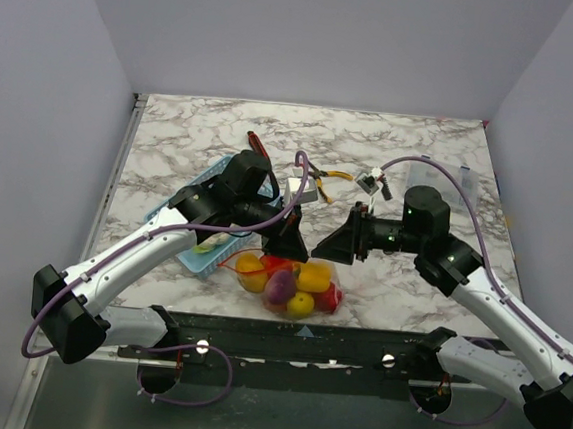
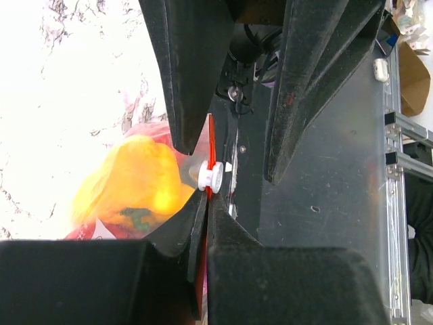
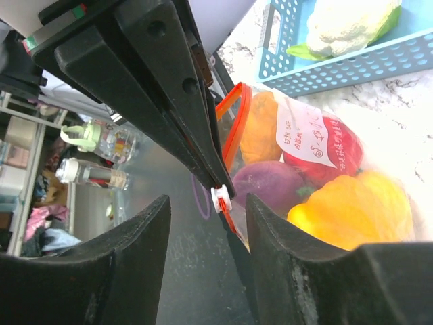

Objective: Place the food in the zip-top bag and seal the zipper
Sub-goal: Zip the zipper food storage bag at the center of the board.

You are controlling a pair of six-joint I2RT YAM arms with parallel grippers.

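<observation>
Currently, your left tool [image 2: 206,203] is clamped on the zipper [image 3: 235,125], pinching the orange-red strip just beside its white slider [image 3: 219,198]; this grip holds the mouth of the zip-top bag [image 3: 304,135] raised and taut, apparently so that the slider can run along a straight track. Your right tool [image 3: 208,203] faces it with its jaws apart and the strip between them; the slider sits just ahead of the gap, untouched.

The zip-top bag lies on the tabletop [image 1: 413,145] near the front edge, between the two arms, with its mouth lifted towards the tools. The food [image 3: 352,206] is inside it: yellow, red, purple and orange pieces packed against the clear wall. A cauliflower [image 3: 345,24] rests apart in a blue basket [image 3: 338,64] to the left of the bag; treat it as not bagged.

Judge the filling as largely done; whether the strip is sealed along its full length cannot be told from these views, so check it before releasing the left grip.

The tabletop is white marble-patterned with grey veining; a red-handled knife [image 1: 258,142] and yellow-handled pliers [image 1: 328,178] lie towards the back, well apart from the bag. Plain pale walls enclose the tabletop on three sides.
</observation>
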